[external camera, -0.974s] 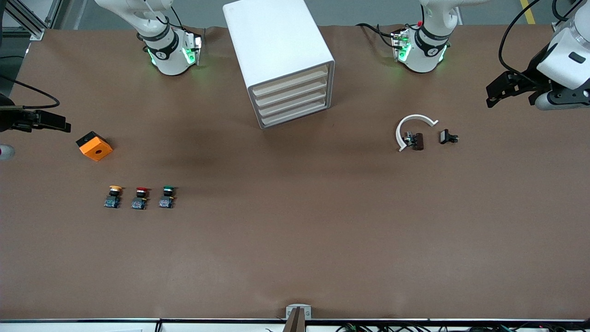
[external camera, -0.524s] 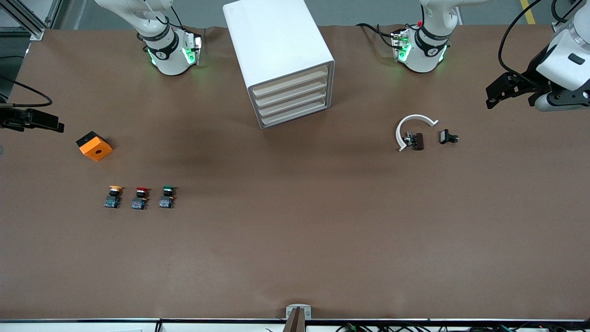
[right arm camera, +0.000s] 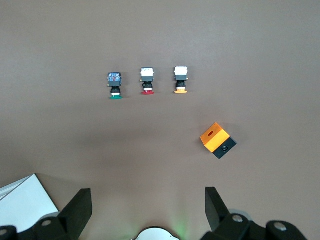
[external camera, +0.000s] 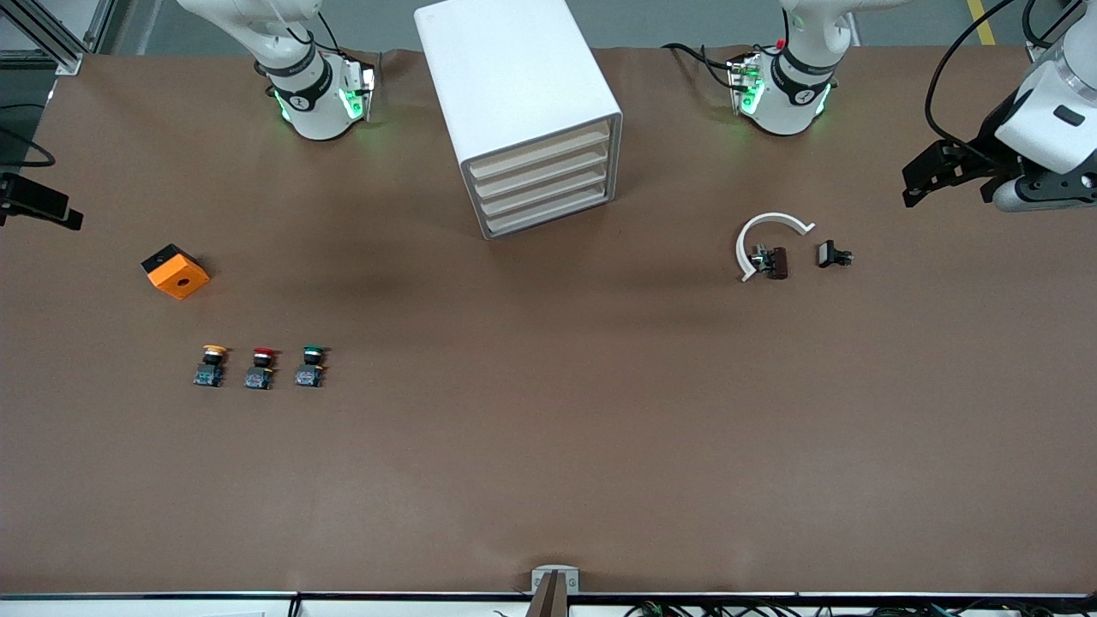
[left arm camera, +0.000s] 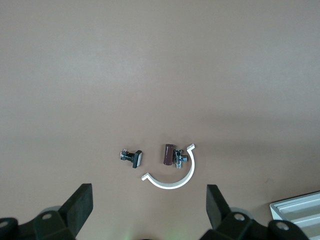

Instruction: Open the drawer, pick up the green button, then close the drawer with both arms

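while both pincers gape aloft, the button (external camera: 310,367) lies well apart.

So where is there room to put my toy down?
The bare brown table nearer the front camera than the tall white drawer cabinet is free. It is crowded around the three capped push buttons and the white curved clip.

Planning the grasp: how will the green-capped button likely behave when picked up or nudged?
The green button looks small and hard, so probably light and stiff. It lies on its side, and its round cap might let it pivot or roll if pushed. The squarer black body probably gives the fingers flatter sides than the cap.
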Available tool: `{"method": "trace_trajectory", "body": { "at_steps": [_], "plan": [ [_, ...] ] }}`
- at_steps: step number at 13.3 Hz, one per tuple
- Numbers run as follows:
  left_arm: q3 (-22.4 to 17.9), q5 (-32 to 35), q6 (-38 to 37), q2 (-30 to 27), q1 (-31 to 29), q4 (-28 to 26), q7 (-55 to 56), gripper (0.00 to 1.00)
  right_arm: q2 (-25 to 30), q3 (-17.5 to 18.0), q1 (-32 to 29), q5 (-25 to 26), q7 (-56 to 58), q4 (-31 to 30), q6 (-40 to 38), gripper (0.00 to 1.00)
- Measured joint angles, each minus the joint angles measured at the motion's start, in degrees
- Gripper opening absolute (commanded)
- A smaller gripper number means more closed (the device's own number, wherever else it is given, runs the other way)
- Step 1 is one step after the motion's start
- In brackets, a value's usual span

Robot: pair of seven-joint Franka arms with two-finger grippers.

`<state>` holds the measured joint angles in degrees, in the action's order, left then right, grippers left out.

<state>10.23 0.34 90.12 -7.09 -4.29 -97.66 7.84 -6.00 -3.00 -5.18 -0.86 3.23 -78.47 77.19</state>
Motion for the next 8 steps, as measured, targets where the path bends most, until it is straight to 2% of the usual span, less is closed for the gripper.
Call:
{"method": "trace_trajectory", "body": {
  "at_steps": [8],
  "plan": [
    [0.0,0.0,0.5,0.2,0.0,-0.4,0.0,1.0,1.1,0.0,-0.6,0.0,-0.3,-1.1,-0.3,1.0]
  ]
}}
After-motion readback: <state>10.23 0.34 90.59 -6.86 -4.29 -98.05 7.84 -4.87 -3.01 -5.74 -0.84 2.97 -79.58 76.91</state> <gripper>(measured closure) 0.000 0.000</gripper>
